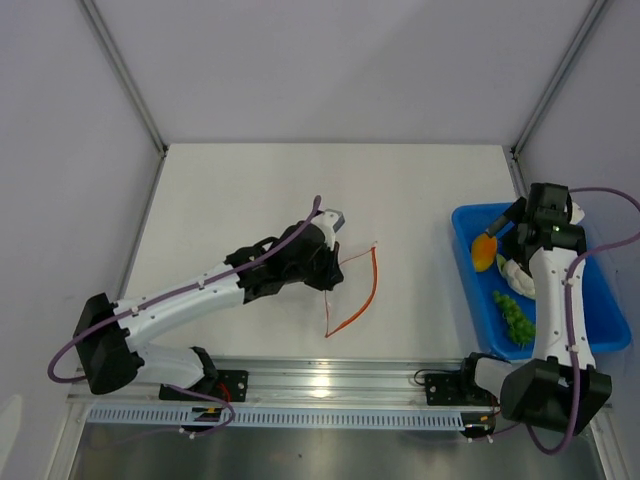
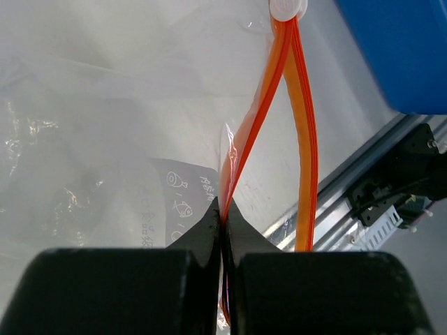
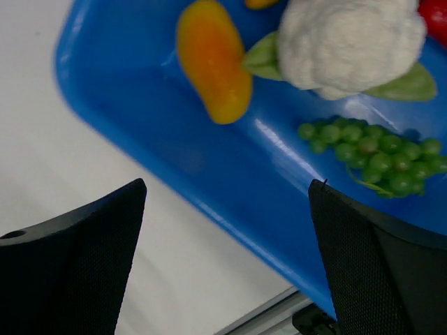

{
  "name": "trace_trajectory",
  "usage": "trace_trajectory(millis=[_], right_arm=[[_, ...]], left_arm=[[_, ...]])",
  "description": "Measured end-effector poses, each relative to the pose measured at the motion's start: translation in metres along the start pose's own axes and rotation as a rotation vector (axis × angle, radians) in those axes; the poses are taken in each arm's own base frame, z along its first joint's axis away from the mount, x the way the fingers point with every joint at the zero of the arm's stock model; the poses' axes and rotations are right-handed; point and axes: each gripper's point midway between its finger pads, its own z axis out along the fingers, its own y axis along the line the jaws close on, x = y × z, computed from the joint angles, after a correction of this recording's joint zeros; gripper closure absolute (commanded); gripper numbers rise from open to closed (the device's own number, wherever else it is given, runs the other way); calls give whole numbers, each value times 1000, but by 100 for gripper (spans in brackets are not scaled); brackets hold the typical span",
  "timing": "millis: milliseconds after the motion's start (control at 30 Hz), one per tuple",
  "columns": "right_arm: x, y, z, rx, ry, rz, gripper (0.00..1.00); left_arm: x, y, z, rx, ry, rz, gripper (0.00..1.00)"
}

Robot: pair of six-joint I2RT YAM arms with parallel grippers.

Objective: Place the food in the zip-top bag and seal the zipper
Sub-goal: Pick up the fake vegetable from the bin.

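left gripper (image 2: 223, 218) pinches zipper (image 2: 253, 129) | zip-top bag (image 2: 91, 125) limp, slippery: we'd grip its stiffer rim | right gripper (image 3: 227, 190) gapes, right edge

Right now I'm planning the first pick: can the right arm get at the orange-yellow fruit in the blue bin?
Probably yes. The right gripper hangs open above the blue bin, and the orange-yellow fruit lies uncovered beside the white vegetable, nothing over it.
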Motion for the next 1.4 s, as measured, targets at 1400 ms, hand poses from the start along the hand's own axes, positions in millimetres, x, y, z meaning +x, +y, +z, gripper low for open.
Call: trace_trajectory(millis=[1400], right_arm=[[-1,-101,130,322,14,318,0]], left_arm=[[13,-26,-26,176,41,1,99]])
